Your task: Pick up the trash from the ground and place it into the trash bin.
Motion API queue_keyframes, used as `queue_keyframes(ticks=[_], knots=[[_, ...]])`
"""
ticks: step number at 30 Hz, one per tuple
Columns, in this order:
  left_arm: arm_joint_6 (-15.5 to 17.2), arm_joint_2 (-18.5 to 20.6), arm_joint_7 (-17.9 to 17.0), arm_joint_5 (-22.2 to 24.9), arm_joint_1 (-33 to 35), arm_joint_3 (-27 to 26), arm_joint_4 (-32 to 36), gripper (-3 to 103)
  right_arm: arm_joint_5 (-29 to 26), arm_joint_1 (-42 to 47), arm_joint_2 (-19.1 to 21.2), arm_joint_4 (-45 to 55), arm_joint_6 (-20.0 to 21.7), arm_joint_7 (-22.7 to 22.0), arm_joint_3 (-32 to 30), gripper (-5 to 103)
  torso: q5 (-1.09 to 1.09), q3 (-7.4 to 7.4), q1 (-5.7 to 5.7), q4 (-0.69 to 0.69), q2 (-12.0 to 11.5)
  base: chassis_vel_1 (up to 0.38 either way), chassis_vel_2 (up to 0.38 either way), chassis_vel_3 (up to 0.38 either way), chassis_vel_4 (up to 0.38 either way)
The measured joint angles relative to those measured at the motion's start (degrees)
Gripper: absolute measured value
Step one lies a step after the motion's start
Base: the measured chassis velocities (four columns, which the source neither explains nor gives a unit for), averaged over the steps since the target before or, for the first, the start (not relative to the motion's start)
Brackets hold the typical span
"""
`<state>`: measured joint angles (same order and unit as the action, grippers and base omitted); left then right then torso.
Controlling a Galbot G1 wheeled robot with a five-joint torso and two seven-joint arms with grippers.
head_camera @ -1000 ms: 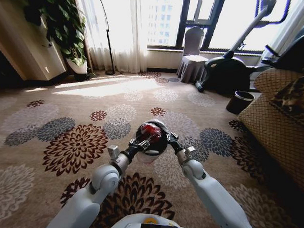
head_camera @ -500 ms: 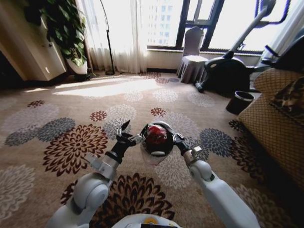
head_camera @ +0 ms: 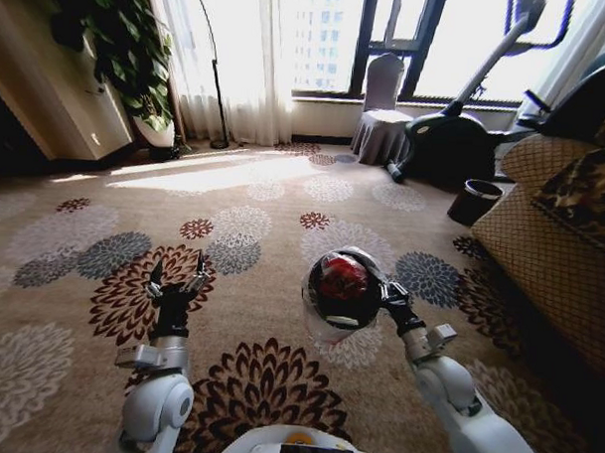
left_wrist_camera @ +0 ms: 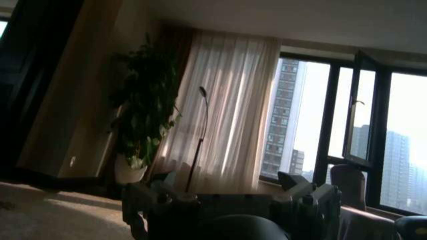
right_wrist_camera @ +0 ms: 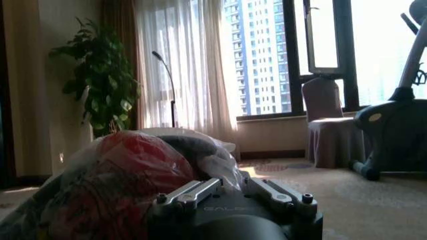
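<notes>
The right gripper (head_camera: 380, 291) clenches the rim of the small round black bag-lined trash bin (head_camera: 340, 292), holding it off the patterned floral carpet (head_camera: 73, 248) at about 1 o'clock, probably to carry it. The right wrist view reveals a crumpled red-and-white wrapper (right_wrist_camera: 137, 150) inside. The left gripper (head_camera: 176, 282), at 11 o'clock, is released.

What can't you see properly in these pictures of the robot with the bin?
- Trash bin, head view: only red trash shows; anything underneath is hidden.
- Left gripper, left wrist view: too dark for detail.
</notes>
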<state>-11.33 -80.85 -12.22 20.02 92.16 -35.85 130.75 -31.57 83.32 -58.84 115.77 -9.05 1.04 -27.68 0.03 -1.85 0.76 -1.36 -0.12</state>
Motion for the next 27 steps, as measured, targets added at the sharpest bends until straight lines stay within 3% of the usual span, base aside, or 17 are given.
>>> queue_keyframes(ticks=[11, 13, 16, 27], knots=[[-0.3, -0.9, 0.4, 0.0, 0.7, 2.0, -0.5, 100, 1.2, 5.7, -2.7, 1.1, -2.1, 0.0, -4.7, 0, 0.01, 0.0, 0.0, -0.03, 0.0, 0.266, -0.264, -0.273, 0.271], [-0.5, -1.0, 0.5, 0.0, 0.9, 2.4, -0.7, 100, 1.5, 6.8, -3.6, 1.5, -2.5, 0.0, -5.8, 0, -0.1, 0.0, -0.01, -0.03, 0.0, 0.314, -0.343, -0.32, 0.332], [-0.5, -1.0, 0.5, 0.1, 0.7, 2.7, -0.8, 100, 1.5, 7.9, -4.5, 2.0, -2.7, 0.0, -6.8, 0, 0.01, 0.0, -0.01, -0.03, 0.0, 0.331, -0.348, -0.332, 0.343], [-0.9, -1.0, 0.6, 0.5, 0.4, 3.8, -1.6, 100, 1.5, 12.2, -8.5, 4.1, -2.9, 0.0, -9.0, 0, -0.02, 0.02, -0.02, -0.03, 0.0, 0.283, -0.41, -0.268, 0.398]])
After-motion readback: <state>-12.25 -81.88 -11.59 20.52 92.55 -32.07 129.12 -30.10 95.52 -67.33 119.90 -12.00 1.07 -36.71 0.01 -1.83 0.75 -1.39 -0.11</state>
